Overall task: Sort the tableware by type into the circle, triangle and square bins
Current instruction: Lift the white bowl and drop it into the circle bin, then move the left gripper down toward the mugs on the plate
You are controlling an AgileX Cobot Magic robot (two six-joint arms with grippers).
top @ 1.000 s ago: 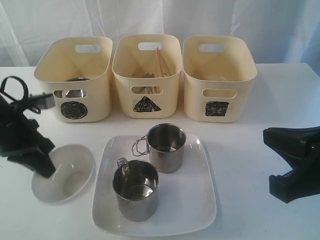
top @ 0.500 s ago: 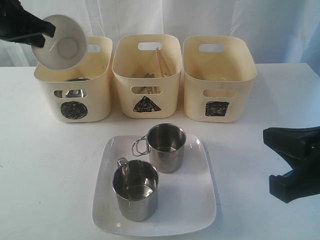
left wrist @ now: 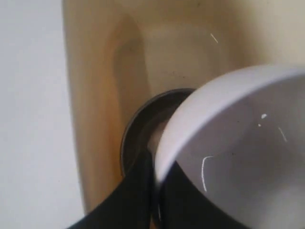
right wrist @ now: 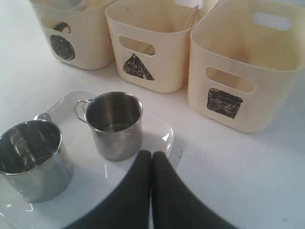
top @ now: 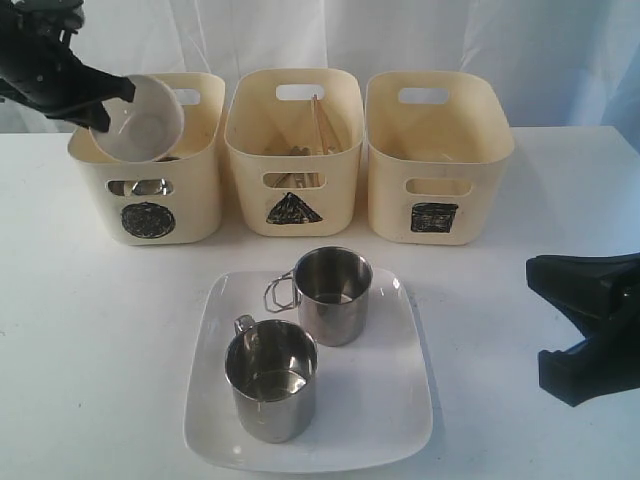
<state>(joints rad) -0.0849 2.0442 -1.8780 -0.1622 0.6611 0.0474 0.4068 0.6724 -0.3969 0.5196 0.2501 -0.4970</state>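
My left gripper [top: 112,92] is shut on the rim of the small white bowl [top: 140,122], holding it tilted over the circle bin [top: 150,205]. In the left wrist view the small white bowl [left wrist: 238,152] hangs above the steel bowl [left wrist: 143,129] lying in that bin. Two steel mugs [top: 334,294] [top: 272,378] stand on the large white square plate [top: 390,400]. Wooden chopsticks [top: 318,122] lean in the triangle bin [top: 292,170]. My right gripper [right wrist: 151,155] is shut and empty, low at the right, above the bare table.
The square bin [top: 438,160] stands at the right of the row of bins. A white curtain hangs behind them. The right arm [top: 590,325] is held above the white table near its right edge.
My left gripper lifted the small white bowl off the table beside the plate, carried it up to the back left, and now holds it lower over the circle bin. The right arm stayed still.
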